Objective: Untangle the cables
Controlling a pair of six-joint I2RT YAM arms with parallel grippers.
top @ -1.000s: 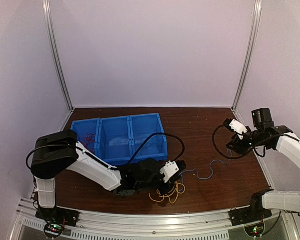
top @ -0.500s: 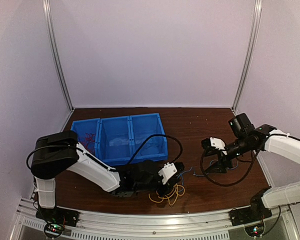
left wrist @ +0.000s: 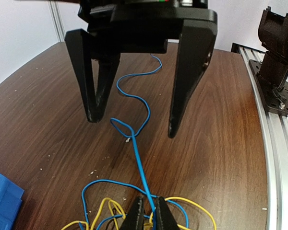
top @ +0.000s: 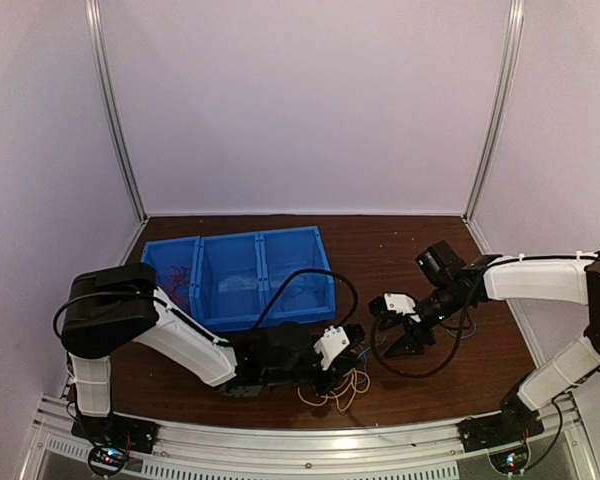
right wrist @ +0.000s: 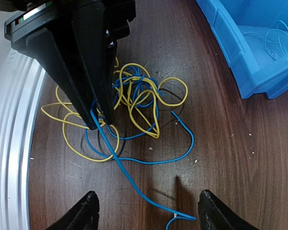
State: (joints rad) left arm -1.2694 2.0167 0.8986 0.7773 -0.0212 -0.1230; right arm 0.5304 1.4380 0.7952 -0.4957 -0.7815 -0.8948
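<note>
1. The left gripper (left wrist: 149,207) was clenched on a blue wire (left wrist: 137,160), pinching it right where it left the tangle, low over the table (left wrist: 43,120).
2. The right gripper (left wrist: 131,125) was released, its jaws spread wide with nothing between them. It hung just beyond the left one and straddled the free run of that same blue wire, near a small kink in it. Its tips did not touch the wood.
3. Past the right gripper, the wire's loose end snaked off across the bare wood, clear of every other strand.
4. Below the left gripper's fingertips lay the tangle (right wrist: 134,91), near the table's front edge. Yellow wires (right wrist: 186,91) were looped through several more blue coils there, none of them separated.
5. Farther back stood a blue bin (top: 325,262) with three compartments. Red wires (top: 176,277) lay in its left one. Light blue wires (right wrist: 273,33) lay in another, though the wrist view did not show which.
6. Judged from this layout, the task looked partly done: the red strands and some light blue ones were out of the knot and binned. The yellow-and-blue clump remained. The pinched blue wire was not yet drawn free of it, and the right gripper had not yet closed on the free run.
</note>
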